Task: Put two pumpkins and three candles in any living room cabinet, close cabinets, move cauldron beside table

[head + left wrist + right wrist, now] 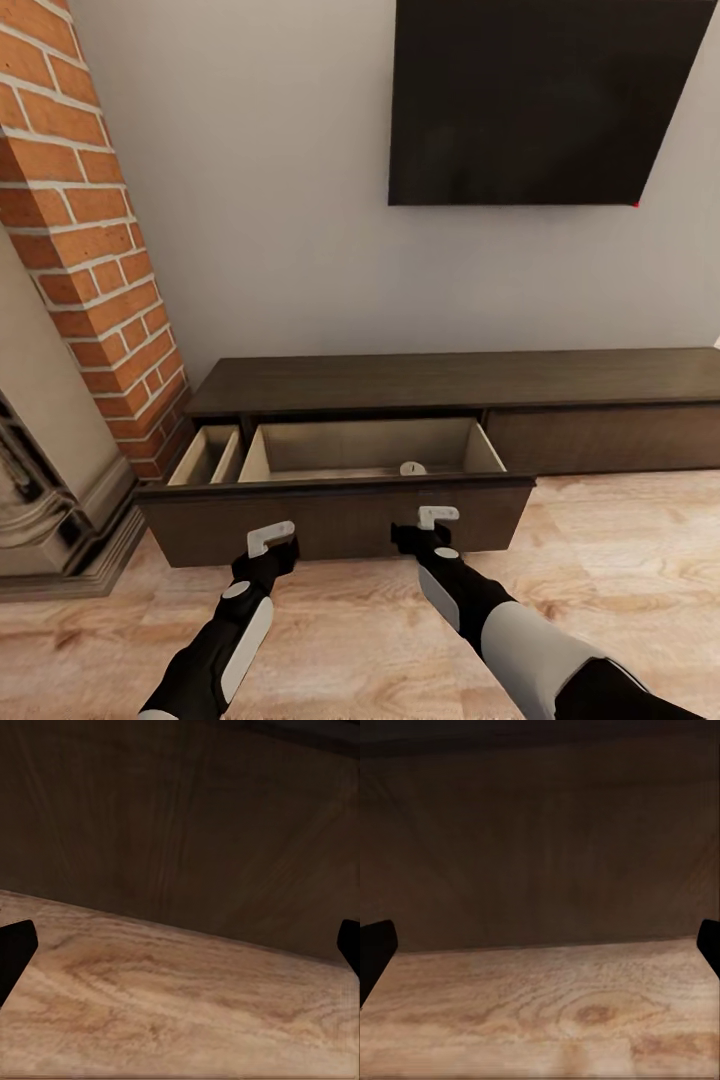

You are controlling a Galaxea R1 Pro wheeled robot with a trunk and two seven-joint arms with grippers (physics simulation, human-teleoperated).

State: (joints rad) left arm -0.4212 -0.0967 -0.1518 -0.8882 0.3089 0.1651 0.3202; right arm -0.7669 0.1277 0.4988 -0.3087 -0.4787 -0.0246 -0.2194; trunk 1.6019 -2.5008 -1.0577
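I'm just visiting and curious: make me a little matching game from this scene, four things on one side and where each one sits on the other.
Things:
1. candle
2. television
3. brick column
4. left end effector

Places:
A. on the wall above the cabinet
B. in front of the pulled-out drawer
C. inside the open drawer
D. beside the cabinet's left end

Pairs: 1-C, 2-A, 3-D, 4-B
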